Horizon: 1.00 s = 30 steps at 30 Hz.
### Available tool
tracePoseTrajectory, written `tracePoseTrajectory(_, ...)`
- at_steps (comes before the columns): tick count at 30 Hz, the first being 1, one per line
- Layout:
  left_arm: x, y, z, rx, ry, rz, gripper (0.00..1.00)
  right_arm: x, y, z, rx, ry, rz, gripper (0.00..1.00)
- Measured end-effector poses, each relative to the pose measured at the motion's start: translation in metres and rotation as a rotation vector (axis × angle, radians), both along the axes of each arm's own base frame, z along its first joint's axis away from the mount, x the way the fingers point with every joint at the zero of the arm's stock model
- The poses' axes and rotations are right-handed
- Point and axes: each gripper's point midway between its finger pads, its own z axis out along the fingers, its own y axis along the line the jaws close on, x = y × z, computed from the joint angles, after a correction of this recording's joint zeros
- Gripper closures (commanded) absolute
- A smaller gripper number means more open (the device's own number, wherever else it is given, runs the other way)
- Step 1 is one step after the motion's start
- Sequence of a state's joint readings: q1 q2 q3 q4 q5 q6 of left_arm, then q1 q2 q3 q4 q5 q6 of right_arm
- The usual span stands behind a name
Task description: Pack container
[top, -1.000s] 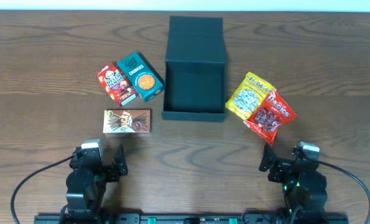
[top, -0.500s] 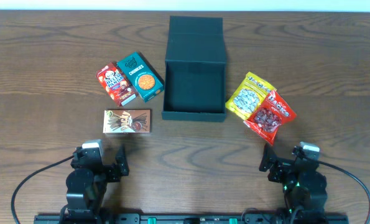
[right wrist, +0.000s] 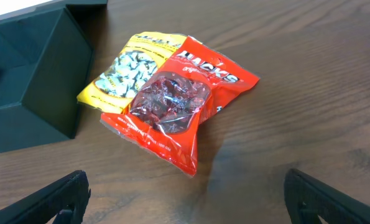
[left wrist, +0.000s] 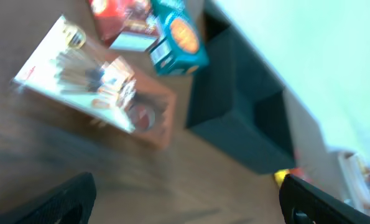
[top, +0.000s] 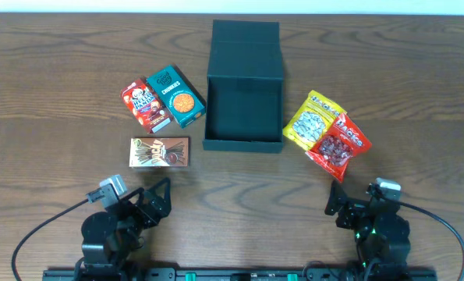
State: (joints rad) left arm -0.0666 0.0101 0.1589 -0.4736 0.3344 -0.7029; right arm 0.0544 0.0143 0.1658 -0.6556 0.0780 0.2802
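The container (top: 244, 86) is a dark teal-green square box, open, its flap lid laid back, at the table's far middle; it also shows in the left wrist view (left wrist: 237, 106) and the right wrist view (right wrist: 29, 81). Left of it lie a red snack pack (top: 143, 104), a teal cookie box (top: 175, 95) and a brown stick-snack box (top: 160, 152). Right of it lie a yellow bag (top: 311, 119) and a red bag (top: 338, 145). My left gripper (top: 155, 201) is open and empty near the front edge, below the brown box. My right gripper (top: 355, 204) is open and empty below the red bag.
The wooden table (top: 60, 94) runs to a white edge at the back. The arm bases and cables sit along the front edge.
My left gripper has turned and shifted a little to the right; its wrist view is blurred by the motion. The right arm and the objects have not moved.
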Motion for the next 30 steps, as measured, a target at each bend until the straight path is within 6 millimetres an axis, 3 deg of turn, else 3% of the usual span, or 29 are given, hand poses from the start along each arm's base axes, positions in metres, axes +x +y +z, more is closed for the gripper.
tracePoseTrajectory(7, 0.018, 0.011, 0.043, -0.013, -0.188, 0.077, 0.05, 0.0, 0.0, 0.0, 0.0, -0.002, 0.0, 0.01)
tracePoseTrajectory(11, 0.024, 0.018, 0.044, 0.01, -0.192, 0.117, 0.05, 0.0, 0.0, 0.0, 0.0, -0.002, 0.0, 0.01)
tracePoseTrajectory(16, 0.031, 0.024, 0.027, 0.089, -0.095, 0.129, 0.05, 0.0, 0.0, 0.0, 0.0, -0.002, 0.0, 0.01)
tracePoseTrajectory(20, 0.041, 0.028, 0.036, 0.149, -0.043, 0.135, 0.04, 0.0, 0.0, 0.001, 0.0, -0.004, 0.0, 0.01)
tracePoseTrajectory(27, 0.081, 0.039, 0.046, 0.27, 0.096, 0.155, 0.04, 0.0, 0.0, 0.001, 0.0, -0.005, 0.0, 0.01)
tracePoseTrajectory(30, 0.111, 0.041, 0.046, 0.31, 0.174, 0.158, 0.04, 0.0, 0.0, 0.001, 0.0, -0.005, 0.0, 0.01)
